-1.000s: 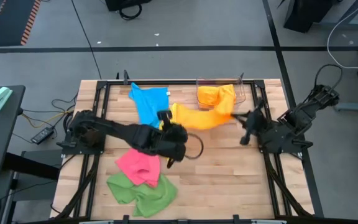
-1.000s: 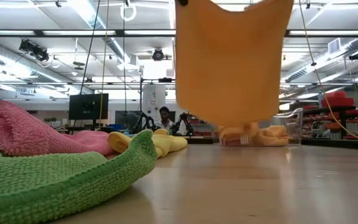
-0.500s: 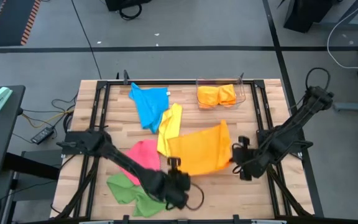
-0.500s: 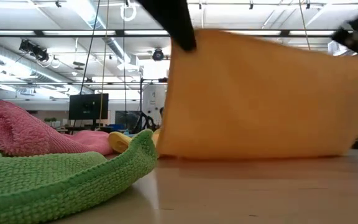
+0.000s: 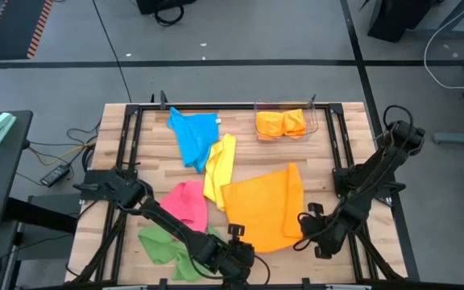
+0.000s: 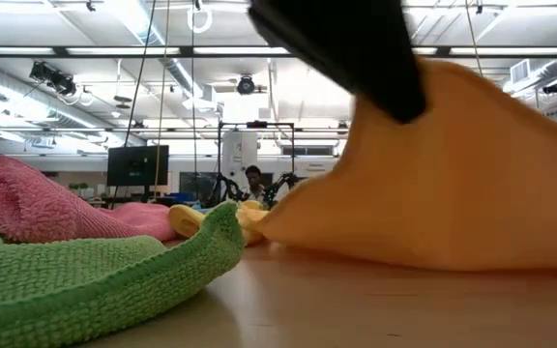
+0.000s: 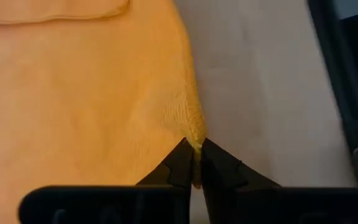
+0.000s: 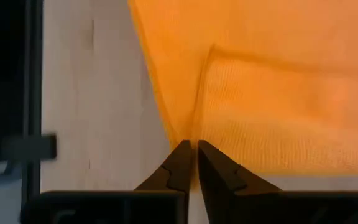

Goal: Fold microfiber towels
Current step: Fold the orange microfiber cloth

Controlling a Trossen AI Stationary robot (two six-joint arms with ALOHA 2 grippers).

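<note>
1. My left gripper (image 7: 195, 163) was pinched tight on one near corner of the orange towel (image 5: 263, 204), low at the table's front edge.
2. My right gripper (image 8: 193, 163) was clamped on the towel's other near corner, towards the right.
3. The orange towel was spread out with only its far part on the wooden table (image 5: 329, 153), just beside the yellow towel (image 5: 220, 165).
4. Pink (image 5: 182, 203), green (image 5: 166, 244) and blue (image 5: 193, 133) towels lay to the left.
5. More orange cloth sat in the clear bin (image 5: 283, 122).
</note>
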